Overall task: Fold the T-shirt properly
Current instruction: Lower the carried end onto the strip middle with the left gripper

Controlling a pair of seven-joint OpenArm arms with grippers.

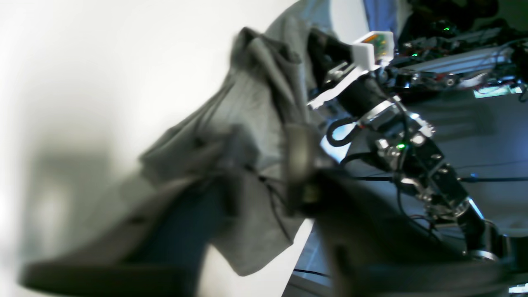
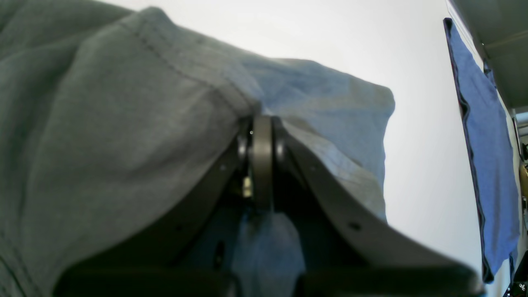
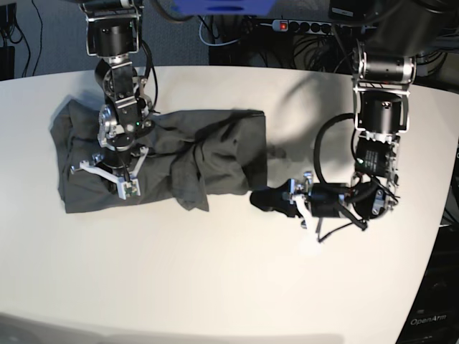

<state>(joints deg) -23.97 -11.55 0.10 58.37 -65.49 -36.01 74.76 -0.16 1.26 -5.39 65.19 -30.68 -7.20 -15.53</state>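
I see the T-shirt (image 3: 179,154) lying bunched on the white desk (image 3: 215,272), its long axis running straight from my right tool (image 3: 118,183) to my left tool (image 3: 276,198). One tool sits at one end of the cloth and the other over its far part, so most of the garment lies between them, and neither arm is nearer than the other; any pull along that line would stretch it flat.

My right tool is clamped fully shut on the T-shirt; in the right wrist view a stitched hem fold goes in between its closed black jaws. My left tool lies low over the desk at the shirt's far corner. In the left wrist view its jaws look nearly together with cloth bunched at them, but the picture is blurred and I cannot tell whether it truly grips.

The fabric is soft, matte charcoal-grey knit, limp and heavily creased, heaped in thick ridges midway between the tools. A blue cloth (image 2: 486,165) is beyond the desk's edge, well apart.
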